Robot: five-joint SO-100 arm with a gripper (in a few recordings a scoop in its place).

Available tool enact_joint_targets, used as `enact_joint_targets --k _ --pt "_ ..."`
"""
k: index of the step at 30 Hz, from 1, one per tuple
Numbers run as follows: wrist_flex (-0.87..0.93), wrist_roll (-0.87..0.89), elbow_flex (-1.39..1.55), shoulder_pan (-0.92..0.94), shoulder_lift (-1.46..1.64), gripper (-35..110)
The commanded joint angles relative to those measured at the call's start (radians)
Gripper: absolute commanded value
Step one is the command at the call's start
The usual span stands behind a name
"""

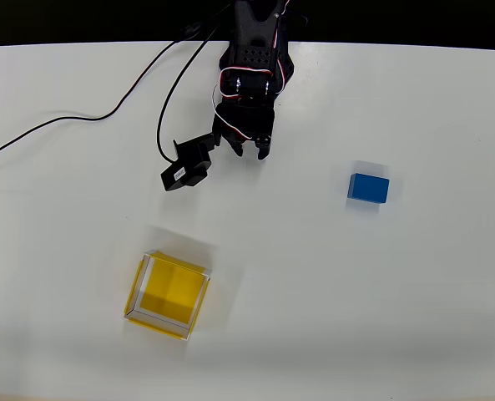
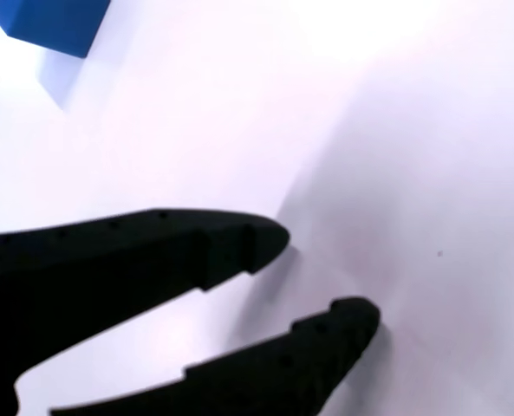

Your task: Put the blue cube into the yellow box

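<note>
Well apart: small bright-blue cube, yellow box; end effector parted, empty.

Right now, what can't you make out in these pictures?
- Blue cube in the wrist view: cut off by the top edge.
- Gripper in the overhead view: the arm's body hides the fingers' upper parts.
- Yellow box, overhead: the outsides of its walls barely show.

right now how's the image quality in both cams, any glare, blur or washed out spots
Overhead view: even light, sharp; the blue cube and yellow box cast faint soft shadows on the white table. Wrist view: table overexposed with a pinkish tint, the cube cut off at the top-left corner, the open gripper a near-featureless dark silhouette with slightly soft edges.
</note>
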Motion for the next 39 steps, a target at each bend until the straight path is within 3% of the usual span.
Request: enact_joint_targets --k 1,6,14,26,39 --pt "-0.008 -0.166 0.026 0.032 0.009 16" --pt "-0.167 -0.261 -0.16 0.032 -0.207 29" --pt "-0.264 -0.31 -0.604 -0.066 -0.575 46" --pt "-0.253 -0.356 -1.077 -0.356 -0.908 52" --pt "-0.003 -0.416 -1.542 -0.549 -1.313 56"
